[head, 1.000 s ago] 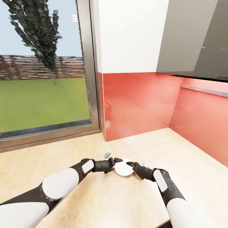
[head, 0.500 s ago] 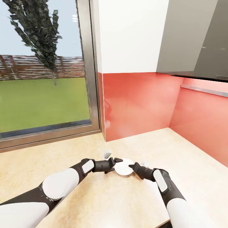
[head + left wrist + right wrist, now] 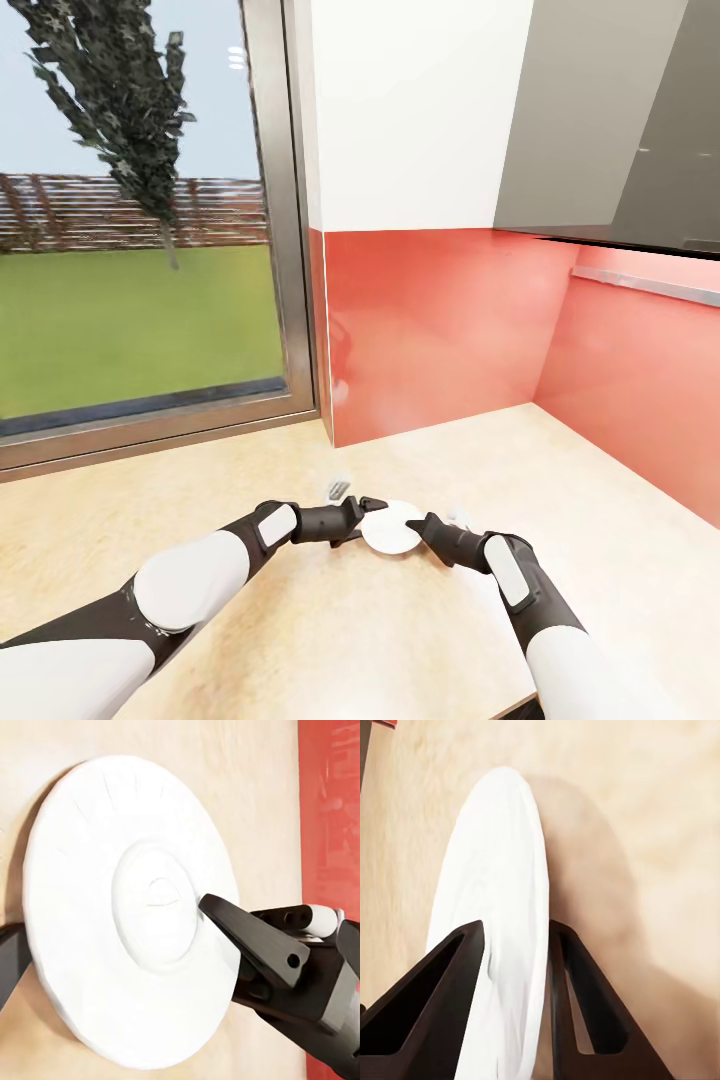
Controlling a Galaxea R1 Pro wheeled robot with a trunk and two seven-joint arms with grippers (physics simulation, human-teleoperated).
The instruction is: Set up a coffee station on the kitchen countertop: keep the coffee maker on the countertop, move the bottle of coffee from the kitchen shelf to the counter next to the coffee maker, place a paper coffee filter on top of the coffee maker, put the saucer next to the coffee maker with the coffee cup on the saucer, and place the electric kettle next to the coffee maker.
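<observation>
The right tool (image 3: 514, 967) pinches the rim of the saucer (image 3: 391, 527), one finger on each face. The left tool (image 3: 368, 512) meets the saucer's opposite edge; whether it grips I cannot tell. The saucer sits tilted just above the light-wood tabletop (image 3: 600, 520). Beyond stand a red backsplash (image 3: 440, 330), a window (image 3: 140, 210) and a grey wall cabinet (image 3: 610, 110). No writing is legible.

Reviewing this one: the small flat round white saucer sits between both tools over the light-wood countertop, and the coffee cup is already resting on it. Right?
Not quite. The small flat round white saucer is between the left tool and the right tool over the light-wood countertop, but it is bare: the left wrist view shows its face with no cup on it.
</observation>
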